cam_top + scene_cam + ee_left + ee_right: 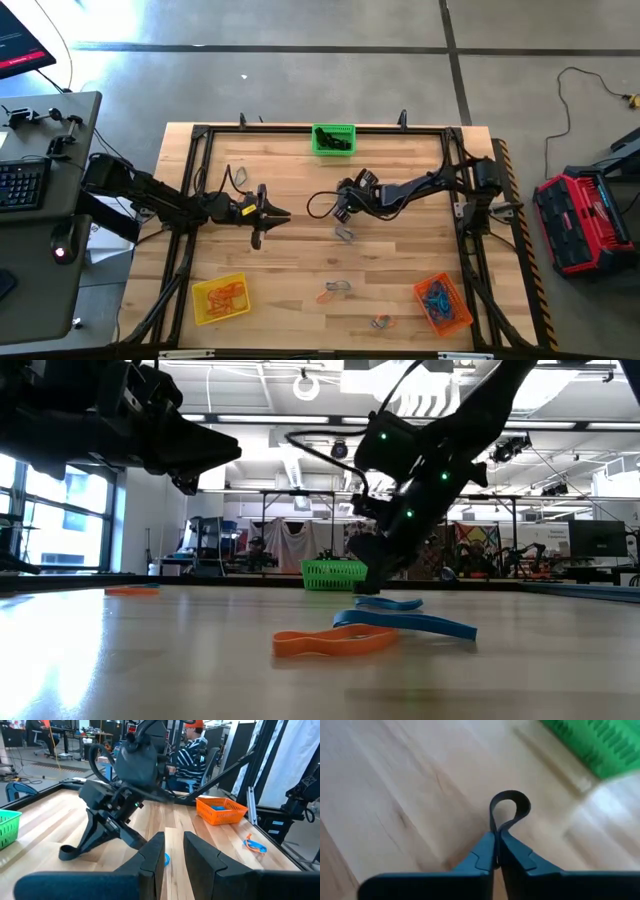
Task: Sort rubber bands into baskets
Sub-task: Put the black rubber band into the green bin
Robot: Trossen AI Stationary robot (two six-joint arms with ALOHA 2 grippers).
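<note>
Pinching a black rubber band (509, 810), right end effector (497, 845) closed, loop pointing straight ahead past its fingertips.

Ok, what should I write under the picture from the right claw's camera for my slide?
The right claw pinches a black rubber band above the wooden table, with the green basket nearby.
</note>
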